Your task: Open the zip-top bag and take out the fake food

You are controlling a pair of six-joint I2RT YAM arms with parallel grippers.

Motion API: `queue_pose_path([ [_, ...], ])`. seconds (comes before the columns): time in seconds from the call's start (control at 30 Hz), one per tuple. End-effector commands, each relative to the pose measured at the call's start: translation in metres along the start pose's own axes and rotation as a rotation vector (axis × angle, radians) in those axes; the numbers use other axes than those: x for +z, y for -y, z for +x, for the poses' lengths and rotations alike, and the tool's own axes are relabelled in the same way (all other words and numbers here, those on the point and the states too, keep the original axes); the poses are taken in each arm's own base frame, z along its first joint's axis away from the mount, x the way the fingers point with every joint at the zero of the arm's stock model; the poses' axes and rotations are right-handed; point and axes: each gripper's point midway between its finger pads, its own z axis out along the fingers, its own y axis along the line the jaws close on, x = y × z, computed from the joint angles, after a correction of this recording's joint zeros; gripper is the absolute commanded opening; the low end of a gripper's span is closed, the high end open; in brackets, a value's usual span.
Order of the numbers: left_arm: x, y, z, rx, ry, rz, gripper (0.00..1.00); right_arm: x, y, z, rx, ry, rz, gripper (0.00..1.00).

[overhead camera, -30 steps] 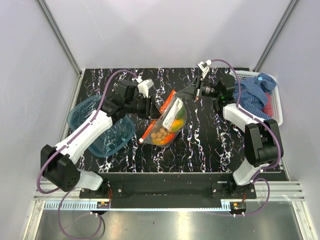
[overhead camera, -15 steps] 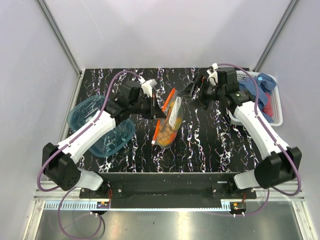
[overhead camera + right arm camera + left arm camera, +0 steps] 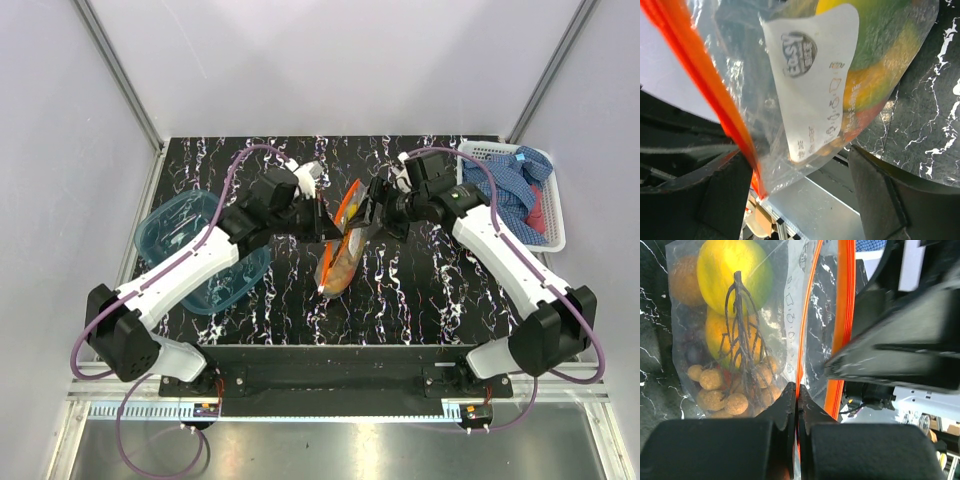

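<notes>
The zip-top bag [image 3: 338,262] hangs upright over the middle of the table, its orange-red zip strip [image 3: 347,200] at the top. My left gripper [image 3: 320,224] is shut on one side of that strip [image 3: 799,340], pinched thin between its jaws [image 3: 797,399]. Inside the bag lies the fake food [image 3: 734,271]: a yellow-green mango, an orange, tan balls [image 3: 715,390] and a bare grape stem. My right gripper [image 3: 369,217] is open at the bag's other side. The bag's clear wall and other strip [image 3: 700,80] hang between its wide-apart fingers [image 3: 722,200], with neither finger pressing on them.
A blue translucent tub [image 3: 200,255] lies at the left under my left arm. A white basket [image 3: 553,215] with a blue checked cloth [image 3: 505,190] stands at the back right. Grey cage walls close in the table on three sides.
My right gripper let go of the bag, opened wide, pulled back, then came in again round the bag's top. My left gripper closed on the zip strip. The bag swung upright and shifted right.
</notes>
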Motion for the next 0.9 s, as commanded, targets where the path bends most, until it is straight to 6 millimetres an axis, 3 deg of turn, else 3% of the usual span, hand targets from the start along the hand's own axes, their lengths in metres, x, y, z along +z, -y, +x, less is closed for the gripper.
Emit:
queue_pose_path([
  [0.0, -0.01, 0.03, -0.02, 0.03, 0.098, 0.046, 0.0, 0.001, -0.018, -0.011, -0.069, 0.059, -0.003, 0.8],
  [0.13, -0.01, 0.028, -0.016, 0.031, 0.104, 0.032, 0.0, 0.012, -0.018, -0.007, -0.058, 0.036, 0.008, 0.66],
  [0.17, -0.012, 0.029, -0.017, 0.035, 0.113, 0.03, 0.0, 0.014, -0.017, -0.006, -0.056, 0.027, 0.011, 0.55],
  [0.27, -0.022, 0.019, -0.022, 0.046, 0.144, -0.04, 0.0, 0.011, -0.016, -0.005, -0.059, 0.034, 0.032, 0.36],
  [0.3, -0.027, 0.015, -0.02, 0.064, 0.137, -0.069, 0.0, 0.006, -0.017, -0.008, -0.067, 0.059, 0.035, 0.19],
  [0.4, -0.04, 0.004, -0.021, 0.097, 0.156, -0.138, 0.0, -0.001, -0.022, -0.007, -0.096, 0.07, 0.014, 0.03],
  [0.57, -0.063, -0.017, -0.031, 0.109, 0.235, -0.277, 0.0, -0.016, -0.019, -0.007, -0.159, 0.08, 0.065, 0.0],
  [0.73, -0.07, -0.034, -0.02, 0.128, 0.198, -0.359, 0.01, -0.024, -0.026, 0.002, -0.206, 0.049, 0.023, 0.0],
  [0.8, -0.068, -0.031, -0.019, 0.135, 0.185, -0.344, 0.06, -0.023, -0.031, 0.004, -0.216, 0.032, 0.002, 0.0],
  [0.87, -0.067, -0.023, -0.02, 0.151, 0.172, -0.318, 0.23, -0.023, -0.034, 0.004, -0.228, 0.025, -0.01, 0.0],
])
